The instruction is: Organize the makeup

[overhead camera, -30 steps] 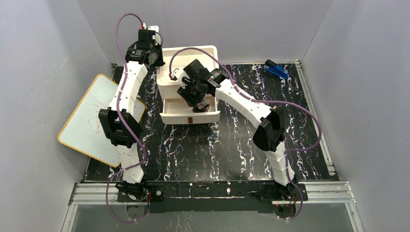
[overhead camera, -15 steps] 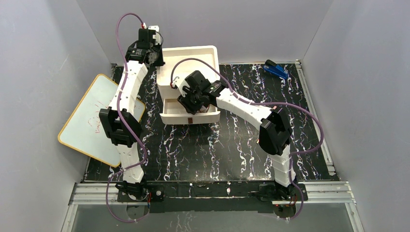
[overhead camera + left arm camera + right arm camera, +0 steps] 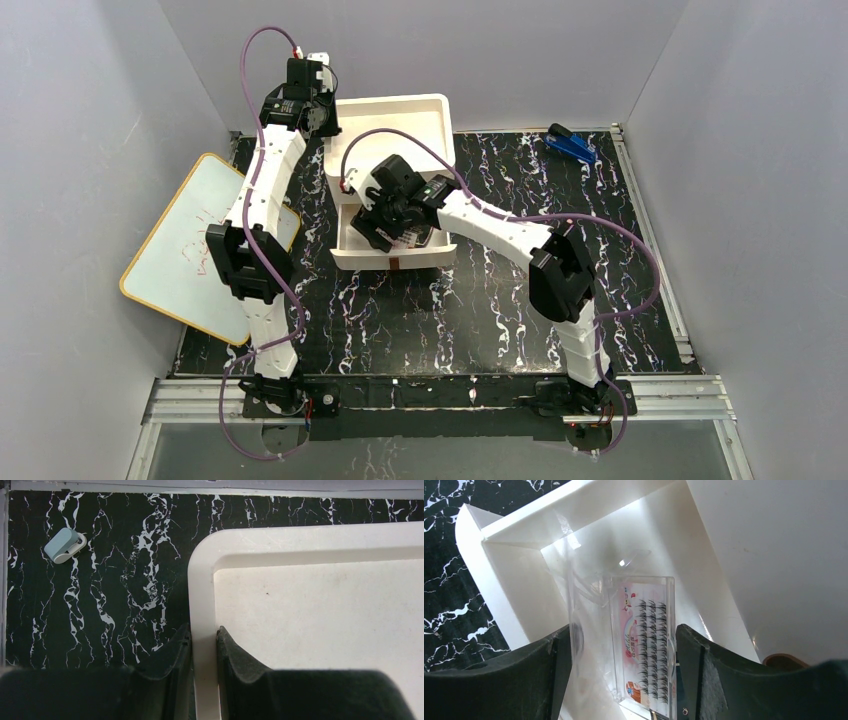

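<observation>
Two padded fingers of the right gripper are pinching a clear lash case by its long sides, so its long axis is running in line with the fingers. The case is hanging within the walls of the open drawer of the white organizer, near one corner. I cannot tell whether it is touching the floor. The drawer floor is lying straight ahead of the fingertips, so the coming move is probably calling for only a short lowering and a release. The left gripper is clamping the organizer's upper rim, one finger outside and one inside, likely bracing it on the bench. It is sitting farther from the drawer, making the right arm the nearer one.
</observation>
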Robot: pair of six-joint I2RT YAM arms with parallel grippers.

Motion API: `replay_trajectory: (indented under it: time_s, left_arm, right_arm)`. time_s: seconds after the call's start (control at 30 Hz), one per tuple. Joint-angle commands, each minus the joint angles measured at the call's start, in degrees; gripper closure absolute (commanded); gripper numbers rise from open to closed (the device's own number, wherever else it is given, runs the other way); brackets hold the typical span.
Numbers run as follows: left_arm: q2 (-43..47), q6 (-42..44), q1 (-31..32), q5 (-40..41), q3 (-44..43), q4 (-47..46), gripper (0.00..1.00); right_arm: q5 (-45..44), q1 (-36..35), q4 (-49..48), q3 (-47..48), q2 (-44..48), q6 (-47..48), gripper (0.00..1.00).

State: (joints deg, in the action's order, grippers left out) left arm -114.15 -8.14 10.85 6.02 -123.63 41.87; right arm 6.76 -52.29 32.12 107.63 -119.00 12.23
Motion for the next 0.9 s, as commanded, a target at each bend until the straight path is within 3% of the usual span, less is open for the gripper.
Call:
replay_trajectory:
  time_s: [0.0,0.6,0.87]
  left_arm:
    - [-2.8,-0.2,2.5,-8.0,2.4,16.3,1.00]
    - [-3.0,-0.3,2.6,-8.0,2.6,16.1,1.00]
    - [-3.3,-0.3,2.6,-7.9,2.5,16.1,1.00]
  right_arm:
    - [-1.3,1.7,2.3,2.5,-4.0,-1.8,0.17]
    - [-14.0,1.6,2.0,6.0,2.2,0.7,0.09]
    - [-21.8,1.0,-8.2,-1.3,10.7,0.4,0.08]
